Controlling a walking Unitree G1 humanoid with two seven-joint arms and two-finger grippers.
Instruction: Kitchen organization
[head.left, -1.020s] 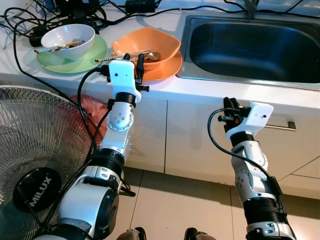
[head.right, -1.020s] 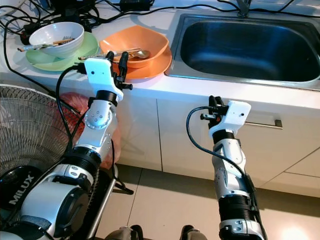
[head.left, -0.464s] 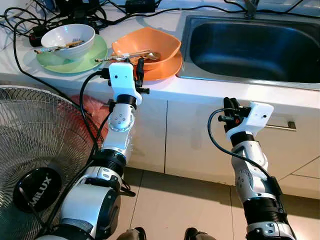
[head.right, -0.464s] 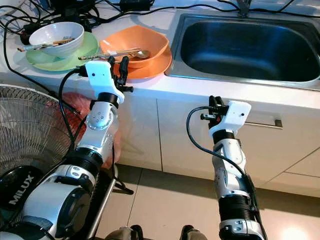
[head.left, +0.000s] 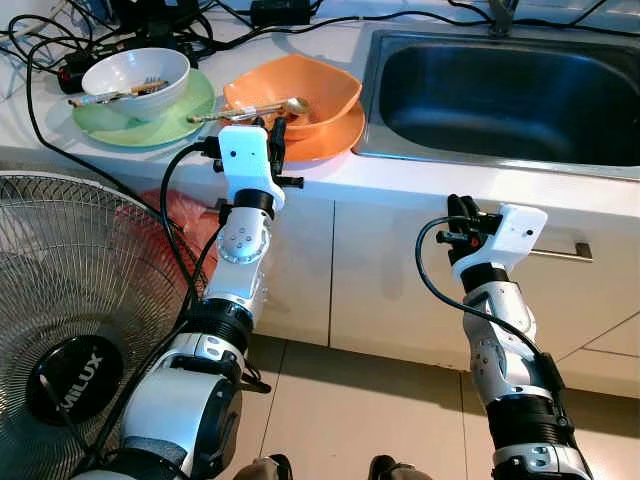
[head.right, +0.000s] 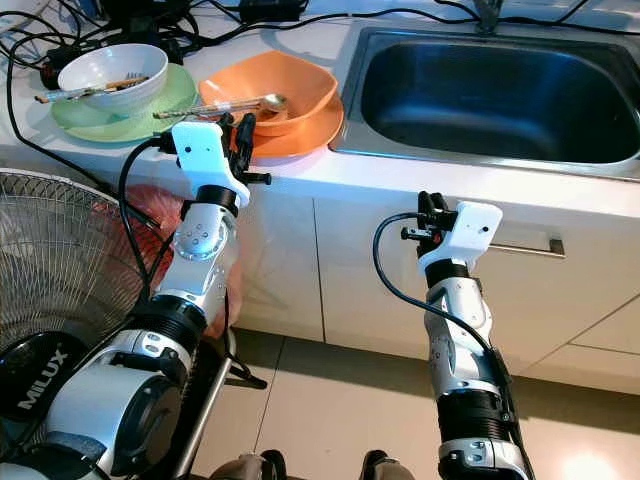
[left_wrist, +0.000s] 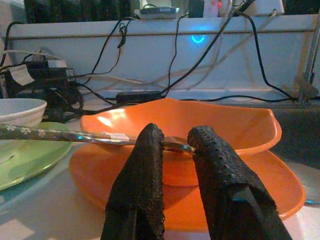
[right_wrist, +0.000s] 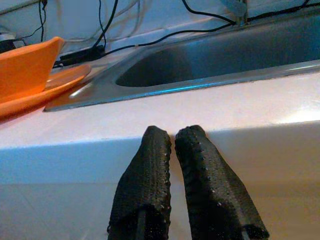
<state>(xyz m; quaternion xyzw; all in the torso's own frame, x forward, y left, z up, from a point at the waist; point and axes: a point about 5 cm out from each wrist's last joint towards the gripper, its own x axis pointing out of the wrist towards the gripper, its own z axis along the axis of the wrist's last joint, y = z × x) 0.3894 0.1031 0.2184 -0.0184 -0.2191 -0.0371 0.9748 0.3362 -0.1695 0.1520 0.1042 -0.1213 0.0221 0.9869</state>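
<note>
An orange bowl (head.left: 318, 82) sits on an orange plate (head.left: 337, 136) on the white counter, just left of the steel sink (head.left: 500, 95). A metal spoon (head.left: 250, 110) with a patterned handle lies across the bowl's rim. My left gripper (head.left: 273, 128) reaches up at the counter edge, its fingers still apart, with the spoon's head (left_wrist: 175, 144) across the gap. My right gripper (head.left: 458, 208) is shut and holds nothing. It hangs in front of the cupboard door below the sink, with the counter edge (right_wrist: 200, 112) right ahead of it.
A white bowl (head.left: 135, 70) with utensils stands on a green plate (head.left: 190, 115) at the far left. Black cables (head.left: 40, 110) trail over the counter's back and edge. A standing fan (head.left: 70, 300) is close by my left arm. A cupboard handle (head.left: 570, 252) is at right.
The left gripper's fingers have drawn closer but are still apart at the spoon. The spoon has shifted slightly up and to the left over the bowl. The right arm has not moved.
</note>
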